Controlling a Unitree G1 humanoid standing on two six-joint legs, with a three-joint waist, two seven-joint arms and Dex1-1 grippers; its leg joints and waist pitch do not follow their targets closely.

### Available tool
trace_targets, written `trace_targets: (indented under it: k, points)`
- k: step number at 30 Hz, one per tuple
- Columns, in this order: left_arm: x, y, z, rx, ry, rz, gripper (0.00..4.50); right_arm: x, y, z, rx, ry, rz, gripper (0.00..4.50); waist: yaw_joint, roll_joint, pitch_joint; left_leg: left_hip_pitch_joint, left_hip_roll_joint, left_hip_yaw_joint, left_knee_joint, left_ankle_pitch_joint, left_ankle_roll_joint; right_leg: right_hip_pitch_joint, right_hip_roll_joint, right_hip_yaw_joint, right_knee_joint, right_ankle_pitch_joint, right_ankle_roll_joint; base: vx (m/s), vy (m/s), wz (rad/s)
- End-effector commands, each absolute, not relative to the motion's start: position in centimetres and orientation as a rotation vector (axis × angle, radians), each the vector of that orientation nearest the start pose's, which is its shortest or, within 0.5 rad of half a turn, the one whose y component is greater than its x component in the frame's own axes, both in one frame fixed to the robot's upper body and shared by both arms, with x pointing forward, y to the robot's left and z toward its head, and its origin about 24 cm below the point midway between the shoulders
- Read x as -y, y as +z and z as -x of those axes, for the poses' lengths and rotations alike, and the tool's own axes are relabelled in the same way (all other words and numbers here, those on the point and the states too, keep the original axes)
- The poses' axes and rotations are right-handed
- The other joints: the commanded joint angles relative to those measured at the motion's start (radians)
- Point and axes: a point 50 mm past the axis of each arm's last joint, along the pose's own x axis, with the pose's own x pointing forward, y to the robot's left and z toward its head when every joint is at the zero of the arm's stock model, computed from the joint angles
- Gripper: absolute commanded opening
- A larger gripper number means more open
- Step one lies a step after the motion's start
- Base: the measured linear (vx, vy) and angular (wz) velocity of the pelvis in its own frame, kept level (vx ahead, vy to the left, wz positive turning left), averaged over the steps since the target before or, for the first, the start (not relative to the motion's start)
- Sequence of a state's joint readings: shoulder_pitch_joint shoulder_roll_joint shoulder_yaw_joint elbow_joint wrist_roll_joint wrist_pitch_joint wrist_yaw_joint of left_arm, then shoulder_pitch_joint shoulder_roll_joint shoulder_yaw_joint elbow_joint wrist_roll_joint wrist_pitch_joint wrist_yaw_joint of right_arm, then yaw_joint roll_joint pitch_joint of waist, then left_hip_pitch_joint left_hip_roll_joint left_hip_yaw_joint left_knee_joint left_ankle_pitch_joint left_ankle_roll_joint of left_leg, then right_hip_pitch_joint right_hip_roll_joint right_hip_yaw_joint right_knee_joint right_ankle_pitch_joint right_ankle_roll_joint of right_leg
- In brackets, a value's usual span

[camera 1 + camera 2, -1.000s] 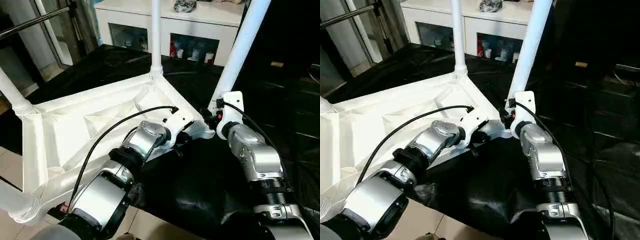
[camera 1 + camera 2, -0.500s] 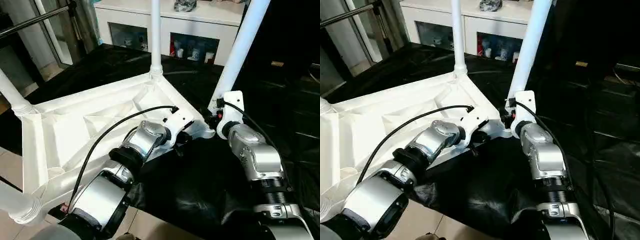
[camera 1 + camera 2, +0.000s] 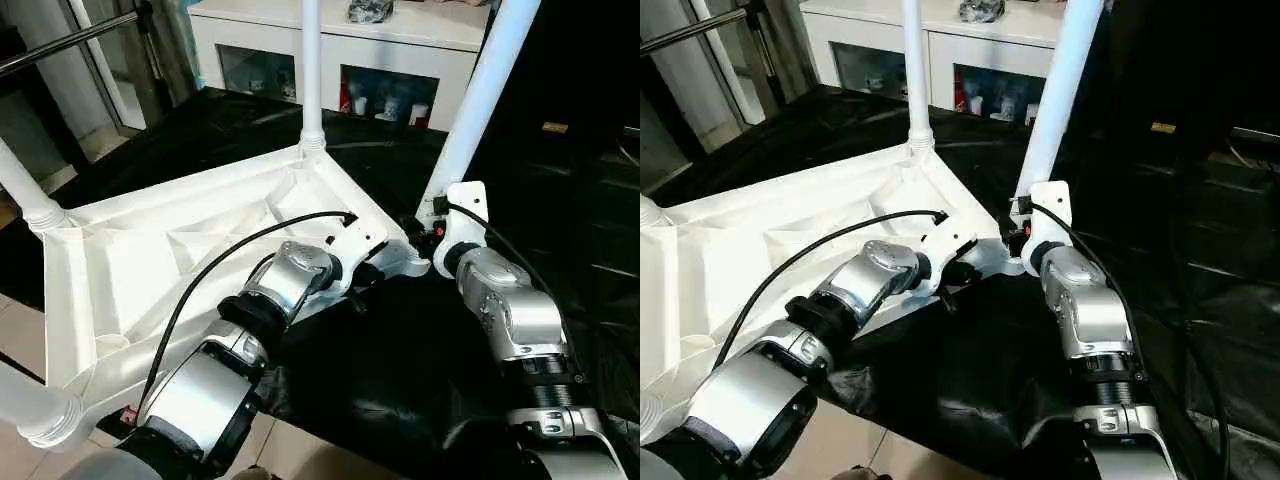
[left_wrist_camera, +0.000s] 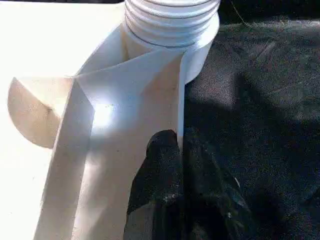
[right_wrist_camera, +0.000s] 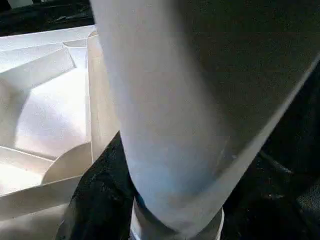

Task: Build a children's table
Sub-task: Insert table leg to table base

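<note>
Table top: white table top (image 3: 150, 270) lies upside down on the black cloth (image 3: 400, 370), ribbed underside up, spread over the left and middle of the scene.
Legs: far leg (image 3: 312, 70) stands upright in its corner socket; left leg (image 3: 20, 185) and near-left leg (image 3: 30, 405) also seated; right leg (image 3: 480, 100) stands in the right corner socket (image 4: 170, 25), leaning slightly right.
Left gripper: left gripper (image 4: 175, 165) is pinched tight on the thin rim wall of the table top, just beside the right socket; black fingers (image 4: 160, 155) sit either side of the wall.
Right gripper: right gripper (image 3: 432, 225) sits at the base of the right leg, jaws about half apart and wrapped round the tube; judged to be a grip on the leg, though finger contact itself is hidden.
Step in hand: judged to be seating or tightening the fourth leg, with the left arm bracing the top.
Progress: all four legs appear in their sockets; task looks near its end.
Next move: likely needs a firm twist or push down on the right leg while the rim stays clamped; check the lean.
Edges: near-left corner overhangs the cloth onto the tiled floor (image 3: 300, 455).
Open room: black cloth to the right and near side is free; white cabinet (image 3: 400, 40) stands well beyond the far leg.
</note>
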State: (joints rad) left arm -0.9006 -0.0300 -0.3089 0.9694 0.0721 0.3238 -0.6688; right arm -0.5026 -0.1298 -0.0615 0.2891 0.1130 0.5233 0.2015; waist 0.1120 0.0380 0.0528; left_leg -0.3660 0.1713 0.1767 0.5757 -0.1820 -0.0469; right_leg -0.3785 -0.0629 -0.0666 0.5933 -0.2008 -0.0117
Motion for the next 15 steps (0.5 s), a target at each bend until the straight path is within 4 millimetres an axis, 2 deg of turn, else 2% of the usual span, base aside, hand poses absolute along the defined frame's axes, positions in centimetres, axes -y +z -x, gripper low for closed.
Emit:
trace_targets:
  k: [1, 6, 7, 8, 9, 10, 11, 15]
  points:
    - [0.0, 8.7, -35.8, -0.375, -1.014, -0.338, 0.0, 12.0, 1.2, -31.3, -0.626, 0.366, -0.099, 1.89, 0.0, -0.008, -0.045, 0.014, 0.064, -0.034, -0.087, -0.29, -0.005, 0.027, -0.107, 0.059, -0.102, -0.379, -0.139, 0.0, 0.0, 0.0]
    - [0.0, 8.7, -35.8, -0.375, -1.014, -0.338, 0.0, 12.0, 1.2, -31.3, -0.626, 0.366, -0.099, 1.89, 0.0, -0.008, -0.045, 0.014, 0.064, -0.034, -0.087, -0.292, -0.006, 0.026, -0.107, 0.06, -0.103, -0.38, -0.139, 0.0, 0.0, 0.0]
    - [0.0, 8.7, -35.8, -0.375, -1.014, -0.338, 0.0, 12.0, 1.2, -31.3, -0.626, 0.366, -0.099, 2.24, 0.0, -0.008, -0.045, 0.014, 0.065, -0.034, -0.087, -0.292, -0.006, 0.026, -0.108, 0.06, -0.104, -0.38, -0.139, 0.0, 0.0, 0.0]
    - [-0.2, 8.7, -35.7, -0.363, -1.051, -0.342, 0.0, 12.4, 2.7, -32.1, -0.55, 0.404, -0.108, 2.24, -0.001, -0.014, -0.045, 0.014, 0.064, -0.033, -0.087, -0.291, -0.003, 0.027, -0.107, 0.06, -0.104, -0.384, -0.137, 0.0, 0.0, 0.0]
    - [-0.2, 8.7, -35.7, -0.363, -1.051, -0.342, 0.0, 12.4, 2.7, -32.1, -0.55, 0.404, -0.108, 2.48, 0.001, -0.012, -0.047, 0.013, 0.064, -0.035, -0.086, -0.289, -0.001, 0.029, -0.107, 0.059, -0.101, -0.382, -0.137, 0.0, 0.0, 0.0]
    - [-0.6, 8.7, -35.4, -0.354, -1.106, -0.345, 0.0, 12.8, 4.8, -33.0, -0.455, 0.46, -0.114, 2.48, 0.002, -0.018, -0.049, 0.01, 0.064, -0.034, -0.084, -0.263, 0.009, 0.032, -0.108, 0.059, -0.097, -0.355, -0.138, 0.0, 0.0, 0.0]
    - [-0.6, 8.7, -35.4, -0.354, -1.106, -0.345, 0.0, 12.8, 4.8, -33.0, -0.455, 0.46, -0.114, 2.64, 0.002, -0.016, -0.053, 0.006, 0.065, -0.032, -0.081, -0.23, 0.018, 0.035, -0.108, 0.06, -0.092, -0.301, -0.148, 0.0, 0.0, 0.0]
    - [-0.7, 8.6, -35.3, -0.354, -1.121, -0.345, 0.0, 12.8, 5.4, -33.2, -0.434, 0.477, -0.114, 3.06, 0.004, -0.017, -0.058, 0.004, 0.063, -0.027, -0.07, -0.139, 0.041, 0.039, -0.106, 0.057, -0.075, -0.15, -0.198, 0.013, -0.003, 0.0]
